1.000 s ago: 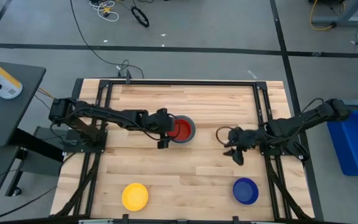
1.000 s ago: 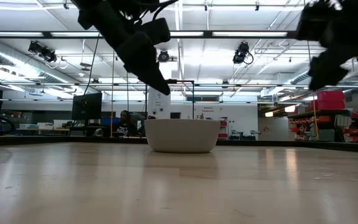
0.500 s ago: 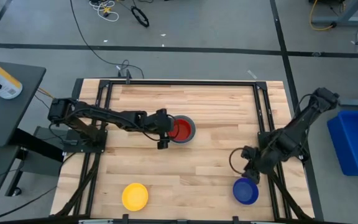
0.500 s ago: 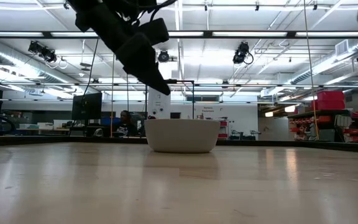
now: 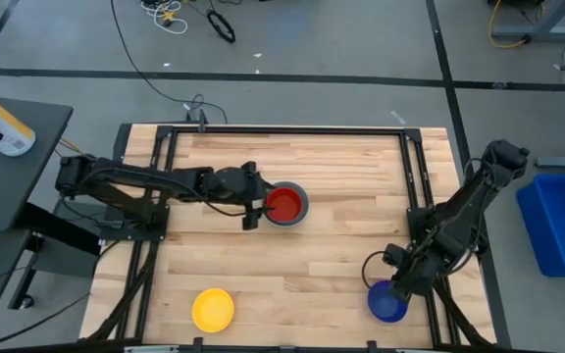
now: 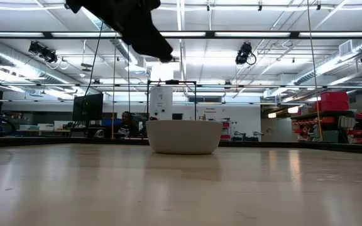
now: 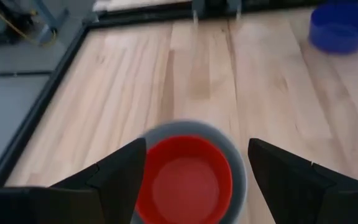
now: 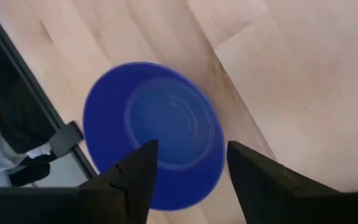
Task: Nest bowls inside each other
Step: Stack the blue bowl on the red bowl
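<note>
A red bowl (image 5: 284, 204) sits nested in a grey bowl (image 5: 301, 208) at the table's middle; the low view shows the grey bowl (image 6: 184, 137) resting on its base. My left gripper (image 5: 256, 203) hangs open just left of this pair and above its rim, with the red bowl (image 7: 188, 180) showing between the fingers. A dark blue bowl (image 5: 388, 303) stands near the front right corner. My right gripper (image 5: 396, 288) hovers open over it, pointing steeply down at the dark blue bowl (image 8: 154, 134). A yellow bowl (image 5: 213, 309) stands at the front left.
A black metal frame (image 5: 282, 130) runs along the table's far, left and right edges. A blue bin (image 5: 562, 226) stands beyond the right edge. Bare wood lies between the yellow and dark blue bowls and behind the nested pair.
My left gripper has risen. My right gripper has swung from the table's right middle toward the near edge, rolling as it went, and now stands over the dark blue bowl. No bowl has moved.
</note>
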